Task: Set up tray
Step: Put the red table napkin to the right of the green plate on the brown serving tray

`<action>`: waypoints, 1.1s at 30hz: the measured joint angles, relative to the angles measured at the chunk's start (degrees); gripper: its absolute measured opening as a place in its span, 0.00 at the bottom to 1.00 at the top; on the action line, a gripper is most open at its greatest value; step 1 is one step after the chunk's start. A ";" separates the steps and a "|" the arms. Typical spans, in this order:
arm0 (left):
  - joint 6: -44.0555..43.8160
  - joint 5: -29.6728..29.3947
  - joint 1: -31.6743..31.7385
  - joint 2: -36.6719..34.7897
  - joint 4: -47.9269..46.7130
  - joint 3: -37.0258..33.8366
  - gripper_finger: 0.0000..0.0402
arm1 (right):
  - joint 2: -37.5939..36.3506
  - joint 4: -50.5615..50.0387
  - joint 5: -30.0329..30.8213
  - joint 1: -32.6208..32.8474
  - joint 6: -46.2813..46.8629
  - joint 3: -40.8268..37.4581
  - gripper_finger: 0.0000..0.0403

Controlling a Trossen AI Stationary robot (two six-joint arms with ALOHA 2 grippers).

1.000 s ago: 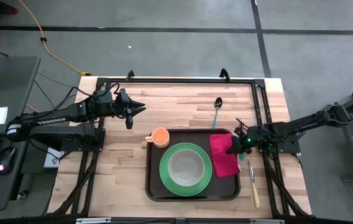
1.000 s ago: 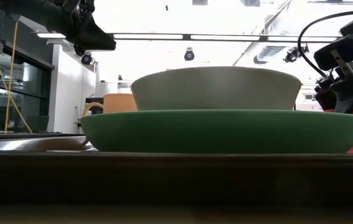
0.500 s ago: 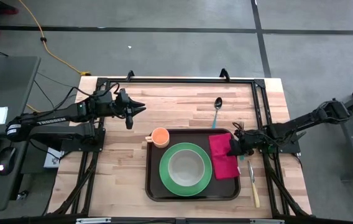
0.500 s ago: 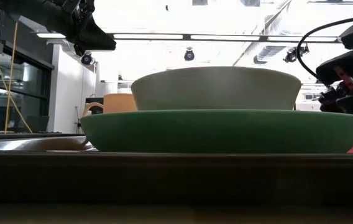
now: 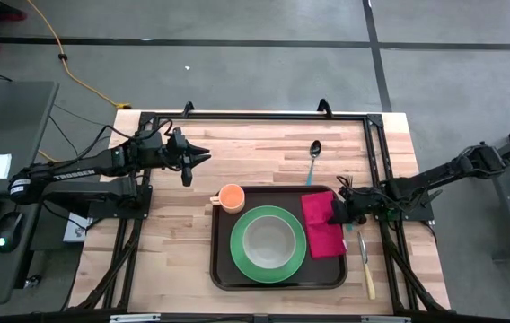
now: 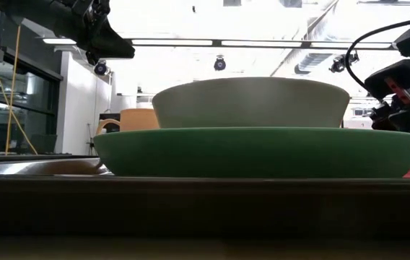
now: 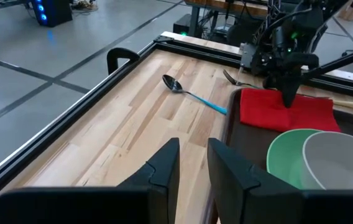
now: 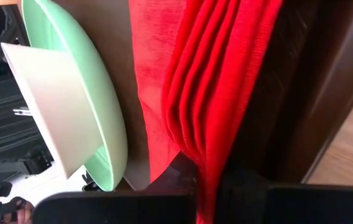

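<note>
The dark brown tray sits at lower centre of the high view, long axis left to right, holding a green plate, bowl and red napkin (orange cup at its upper-left corner). The right gripper, fingers closed, pinches the napkin by the tray's right rim. The left gripper hovers over bare wood at upper left, fingers slightly parted, empty.

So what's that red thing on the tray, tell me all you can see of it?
It is a red cloth napkin, soft and bunched into lengthwise folds. It lies flat in the right part of the brown tray, beside the green plate, with its outer edge near the tray's rim. The right claw is shut on its far end, pinching a fold. A spoon lies on the table just beyond it, not touching.
</note>
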 joint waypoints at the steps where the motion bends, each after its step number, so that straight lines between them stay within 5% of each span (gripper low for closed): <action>1: 0.00 0.00 0.02 -0.02 0.00 0.00 0.28 | 0.00 0.01 -0.03 0.00 0.31 0.00 0.00; 17: 0.23 0.00 0.00 -0.02 0.00 0.00 0.28 | 1.72 -7.56 3.15 4.73 4.76 4.90 0.00; 33: 0.26 1.29 0.02 -0.02 -0.02 0.00 0.28 | 12.40 2.60 4.91 7.39 8.92 5.03 0.00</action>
